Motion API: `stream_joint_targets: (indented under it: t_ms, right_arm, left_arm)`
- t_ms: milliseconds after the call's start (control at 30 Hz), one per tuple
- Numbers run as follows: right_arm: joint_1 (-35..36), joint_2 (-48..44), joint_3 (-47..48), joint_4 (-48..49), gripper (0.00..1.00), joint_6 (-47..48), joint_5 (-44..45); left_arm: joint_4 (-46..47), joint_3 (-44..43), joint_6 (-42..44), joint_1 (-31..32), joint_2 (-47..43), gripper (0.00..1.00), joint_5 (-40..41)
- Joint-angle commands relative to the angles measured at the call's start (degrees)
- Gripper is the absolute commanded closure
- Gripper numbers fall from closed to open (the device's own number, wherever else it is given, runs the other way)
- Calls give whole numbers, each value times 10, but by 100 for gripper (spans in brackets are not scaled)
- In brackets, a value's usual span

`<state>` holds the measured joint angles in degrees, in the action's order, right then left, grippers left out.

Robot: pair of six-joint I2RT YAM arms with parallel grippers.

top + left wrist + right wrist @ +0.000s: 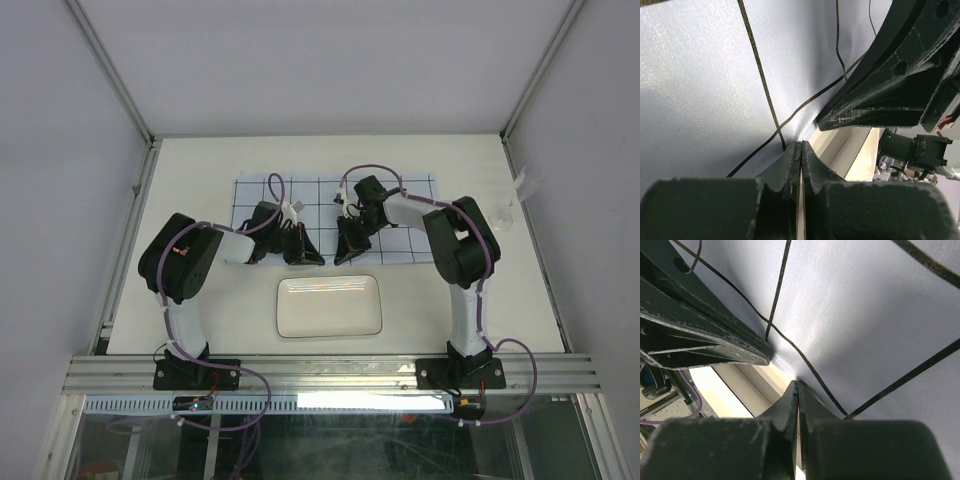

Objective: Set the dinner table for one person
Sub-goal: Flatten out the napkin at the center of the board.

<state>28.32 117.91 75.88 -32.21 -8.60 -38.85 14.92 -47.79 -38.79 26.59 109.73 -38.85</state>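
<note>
So the table [200,180] is the big cream-white top that fills the whole workspace, rails along its edges, both arms bolted at the near side. On it, toward the far middle, lies the pale-blue cloth [320,200] with the dark grid. A white rectangular plate [329,305] sits just on the near side of the cloth, apart from it. There's also some small clear-ish stuff [508,212] off by the right edge, but I honestly can't tell what it is.

My read is that we're on the placemat step, getting the cloth positioned or squared up before the plate goes on. Both hands are on the cloth's near edge, close together around the middle. To do it well I'd:
- move both arms in sync at the same height, or the cloth skews or bunches between them
- keep the edge low, so the far end slides flat and doesn't fold under
- watch the plate, which is right in front of the hands if the pull comes toward the arms
- mind the gap between the two hands, since they're nearly bumping already

Now the hands. The left hand [801,150] has its jaws pinched tight with basically no gap, and the cloth's edge runs up into the tips, so it's clamped on the cloth. The right hand [798,389] is the same: closed down to a sliver on that near edge, the fabric puckering slightly at the tips.
</note>
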Motion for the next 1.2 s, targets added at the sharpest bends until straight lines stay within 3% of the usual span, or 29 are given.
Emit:
stream_joint_targets:
  t_ms: [0,400,867,1167]
  right_arm:
    - [10,-16,20,-22,100,3,39]
    - [16,-21,98,-61,100,-29,27]
    - [13,70,123,-32,100,-9,-55]
    - [-5,64,126,-120,100,26,33]
  left_arm:
    - [-59,36,24,2,3,98,34]
    - [-55,-4,27,0,39,98,23]
    - [-86,-50,44,-22,60,99,13]
    - [-105,-46,59,-37,54,99,10]
